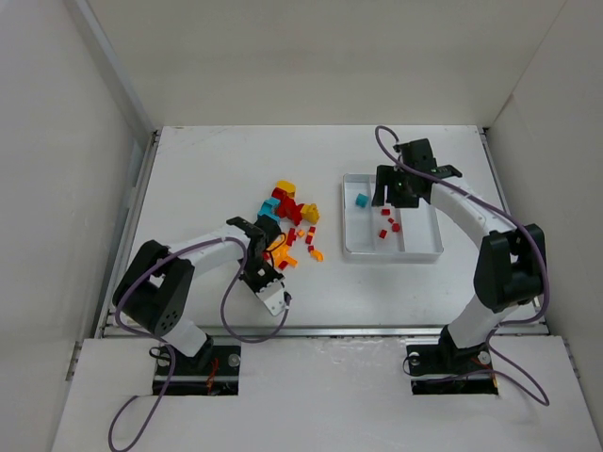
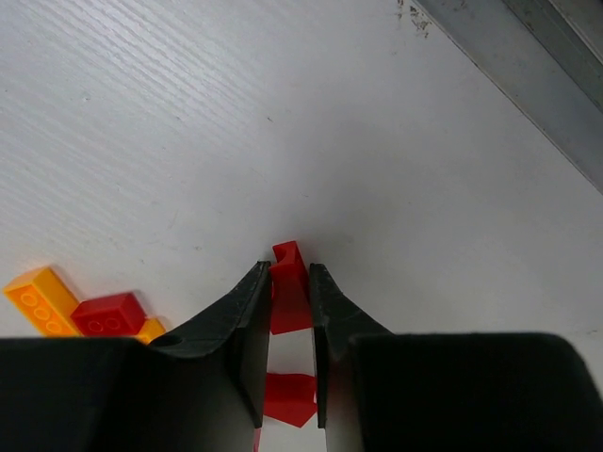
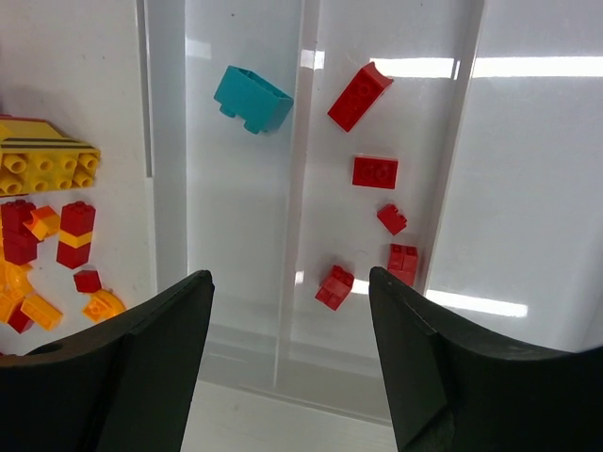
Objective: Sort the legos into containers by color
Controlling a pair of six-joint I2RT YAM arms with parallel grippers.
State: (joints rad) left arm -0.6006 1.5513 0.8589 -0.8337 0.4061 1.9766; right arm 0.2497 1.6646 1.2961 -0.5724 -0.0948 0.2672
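The left fingers [image 2: 240, 325] were clenched on a small red lego [image 2: 288, 282], held upright between the tips just over the white tabletop [image 2: 188, 113]. Another red piece [image 2: 288, 395] lay right beneath them. To one side sat an orange brick [image 2: 38, 297] touching a small red brick [image 2: 108, 314]. The tabletop showed a faint striped grain, and a grey metal rail [image 2: 528, 66] ran along its edge.

The right fingers [image 3: 141, 363] stood spread wide, grasping nothing, above the white tray [image 1: 391, 254]. Of the tray's three long compartments, one held a teal brick [image 3: 252, 98] and the middle one a scatter of red bricks [image 3: 375, 172]. Beside the tray's outer wall, the loose pile of legos [image 1: 287, 221], red, yellow and orange with some teal, lay on the tabletop between the two arms.

Plain white walls [image 1: 311, 56] closed the tabletop in at the back and on both sides. Purple cables [image 1: 236, 325] looped from the arms.
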